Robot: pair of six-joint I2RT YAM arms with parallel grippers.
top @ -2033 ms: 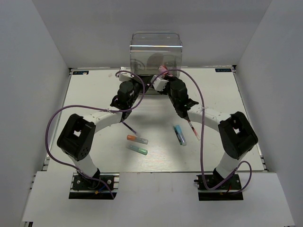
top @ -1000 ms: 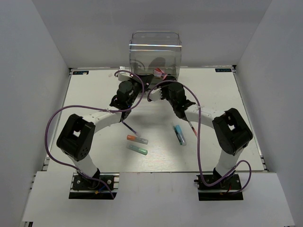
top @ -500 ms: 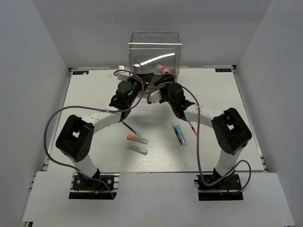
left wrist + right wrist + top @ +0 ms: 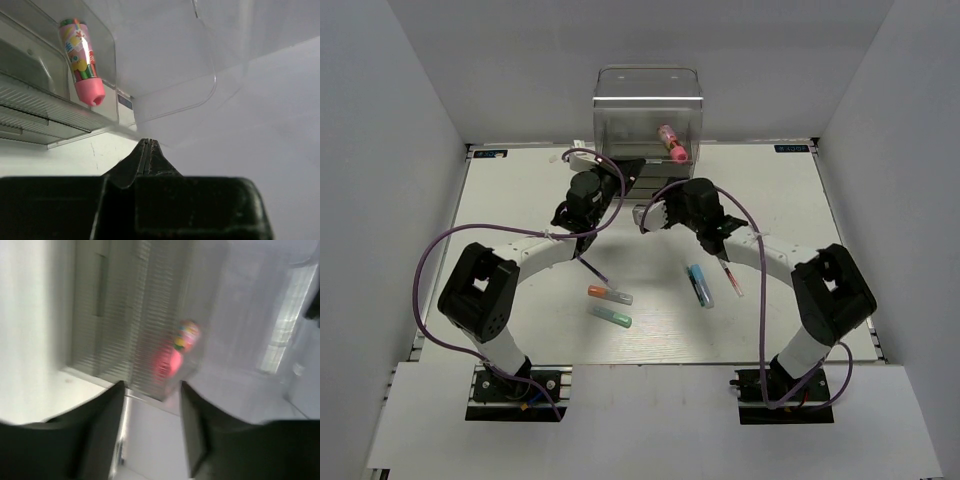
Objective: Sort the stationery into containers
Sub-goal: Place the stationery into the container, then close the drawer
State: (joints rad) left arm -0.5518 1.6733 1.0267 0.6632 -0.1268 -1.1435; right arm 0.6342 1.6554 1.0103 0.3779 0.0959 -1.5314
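A white table [image 4: 520,200] sits between white walls. At twelve o'clock the clear organiser [image 4: 620,110] holds the pink cylinder [image 4: 671,143] in its top compartment. The left gripper [image 4: 148,142] has its fingers pressed together on nothing, and the right gripper [image 4: 150,387] is spread and empty. The orange-tipped marker [image 4: 609,294], at seven o'clock, looks light, stiff and slick, so pinch it mid-barrel.

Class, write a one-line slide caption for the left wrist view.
Shut left gripper faces the clear organiser; a pink cylinder lies inside its top compartment.

The white table [image 4: 520,200] carries a clear organiser [image 4: 648,110] at its far edge. Left of centre lie a thin dark pen [image 4: 592,268], an orange-tipped marker [image 4: 609,294] and a green-tipped marker [image 4: 610,316]. Right of centre lie a light-blue marker [image 4: 699,285] and a thin red pen [image 4: 730,278].
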